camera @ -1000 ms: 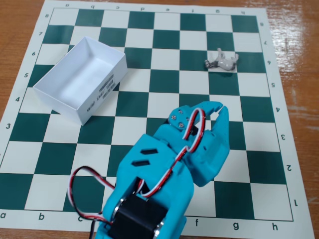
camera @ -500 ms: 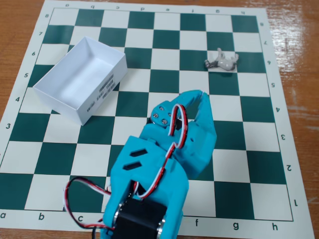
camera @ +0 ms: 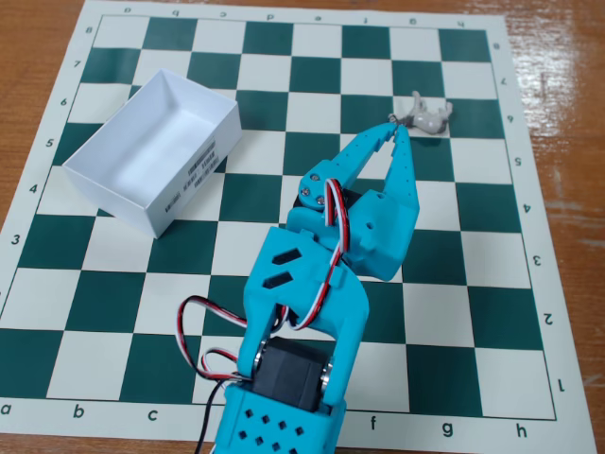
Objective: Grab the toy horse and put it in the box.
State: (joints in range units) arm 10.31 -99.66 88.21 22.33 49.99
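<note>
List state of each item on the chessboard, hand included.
Toy horse: lying on its side on the board.
Box: upright, lidless, empty.
Hand: fingertips nearly together at the horse's end; grip unclear.
Chessboard: flat on the table.

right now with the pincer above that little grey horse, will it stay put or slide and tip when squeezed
The tiny light-grey plastic horse figurine probably weighs little: it is smaller than one square of the green and white chessboard mat, so a nudge could skid it. It seems to lie on its side, so tipping matters less. Its uneven, hard-looking shape may twist out of the blue pincer tips.
</note>
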